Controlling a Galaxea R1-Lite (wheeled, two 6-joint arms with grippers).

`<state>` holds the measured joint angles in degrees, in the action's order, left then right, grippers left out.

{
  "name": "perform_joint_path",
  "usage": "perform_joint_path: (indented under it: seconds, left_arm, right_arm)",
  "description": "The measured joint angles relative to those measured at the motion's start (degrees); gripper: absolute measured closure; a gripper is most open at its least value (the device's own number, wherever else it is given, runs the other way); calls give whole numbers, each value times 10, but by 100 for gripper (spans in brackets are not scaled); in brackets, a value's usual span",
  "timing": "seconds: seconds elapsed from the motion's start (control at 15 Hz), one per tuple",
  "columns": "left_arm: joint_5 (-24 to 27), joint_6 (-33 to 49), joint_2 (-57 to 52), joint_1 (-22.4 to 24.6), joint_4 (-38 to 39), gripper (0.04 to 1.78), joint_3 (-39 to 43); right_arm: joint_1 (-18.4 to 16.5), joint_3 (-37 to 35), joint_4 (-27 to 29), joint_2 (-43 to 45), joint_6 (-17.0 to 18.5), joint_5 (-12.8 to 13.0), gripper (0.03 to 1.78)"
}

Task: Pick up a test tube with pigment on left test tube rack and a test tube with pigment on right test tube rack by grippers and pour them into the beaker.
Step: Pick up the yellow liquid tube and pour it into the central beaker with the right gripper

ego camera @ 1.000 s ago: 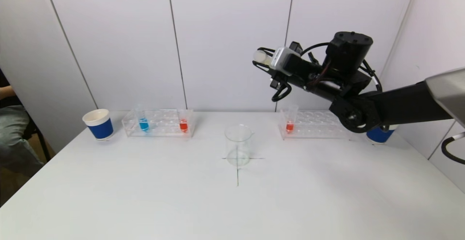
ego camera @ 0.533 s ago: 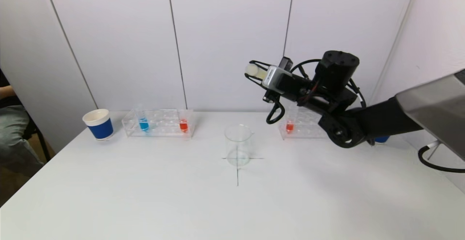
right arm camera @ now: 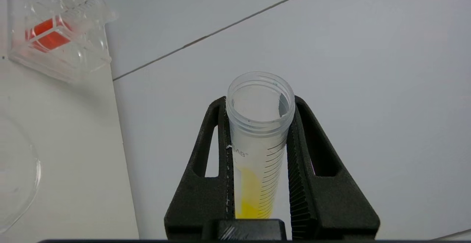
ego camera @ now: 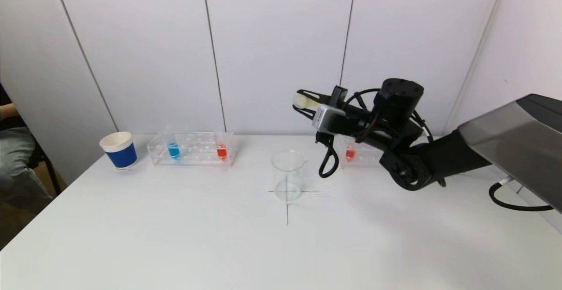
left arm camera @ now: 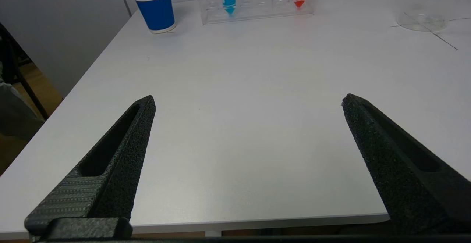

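My right gripper [ego camera: 303, 101] is shut on a clear test tube with yellow pigment [right arm camera: 257, 147]. It holds the tube nearly level in the air, mouth toward the left, above and a little right of the glass beaker [ego camera: 288, 175]. The left rack [ego camera: 192, 148] holds a blue tube [ego camera: 173, 148] and a red tube [ego camera: 221, 149]. The right rack [ego camera: 364, 154], partly hidden behind my right arm, holds a red tube [ego camera: 350, 152]. My left gripper [left arm camera: 246, 103] is open and empty, raised above the table's near left edge, out of the head view.
A blue-and-white paper cup [ego camera: 119, 150] stands left of the left rack. A black cross [ego camera: 287, 202] is drawn on the white table under the beaker. A cable loop [ego camera: 326, 165] hangs from my right wrist beside the beaker.
My right arm has moved left and down with the yellow tube, from above the right rack toward the beaker. The left gripper has not visibly moved.
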<state>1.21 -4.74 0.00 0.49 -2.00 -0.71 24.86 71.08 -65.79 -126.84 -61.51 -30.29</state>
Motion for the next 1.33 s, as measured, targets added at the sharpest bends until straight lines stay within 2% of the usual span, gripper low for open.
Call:
perform_joint_path:
  seconds: [0.27,0.53,1.13,1.33]
  left_arm:
    - [0,0,0,0,0,5,0]
    - [0,0,0,0,0,5,0]
    - [0,0,0,0,0,5,0]
    - [0,0,0,0,0,5,0]
  right_arm:
    - [0,-7,30,3,-39,-9,134]
    - [-2,-4,99,17,-84,-20,134]
    - [-5,-4,108,18,-141,-54,134]
    - [-3,-4,108,15,-150,-57,134]
